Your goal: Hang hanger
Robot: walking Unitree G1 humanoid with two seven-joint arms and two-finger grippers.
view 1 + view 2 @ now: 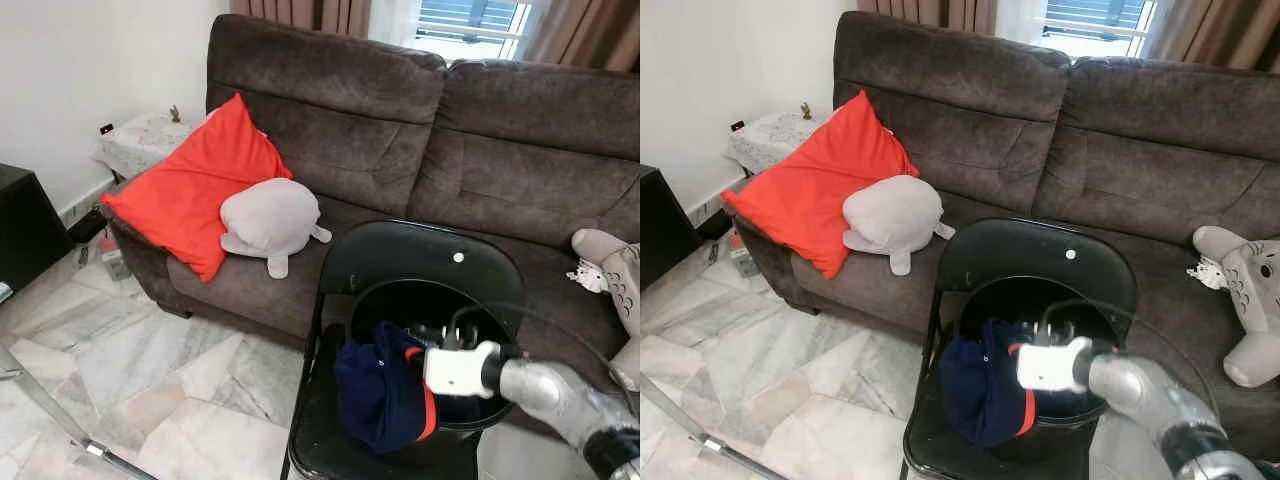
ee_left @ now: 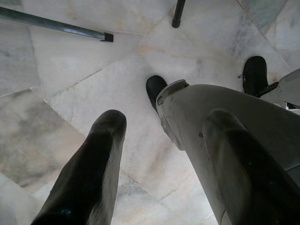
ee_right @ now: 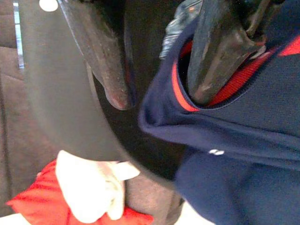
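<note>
The right arm (image 1: 560, 392) was a silver, rounded tube ending in a white boxy wrist block (image 1: 455, 368), with a thin black cable (image 1: 560, 330) looping above it. The left gripper (image 2: 159, 164) had two long, matte black, round-tipped fingers (image 2: 89, 173).

R arm (image 1: 560, 395) reaches in from lower right, silver forearm angled up and to the left, white wrist block (image 1: 452, 369) at its end w/ black cable looping over it. R gripper (image 3: 159, 96): two black fingers spread, one fingertip (image 3: 117, 96) free, the other fingertip (image 3: 206, 91) pressed into fabric. L arm hangs idle, pointing down; L gripper (image 2: 164, 154) fingers wide apart, one finger (image 2: 93, 164) dark, w/ the robot's grey leg (image 2: 225, 126) beside it.
</note>
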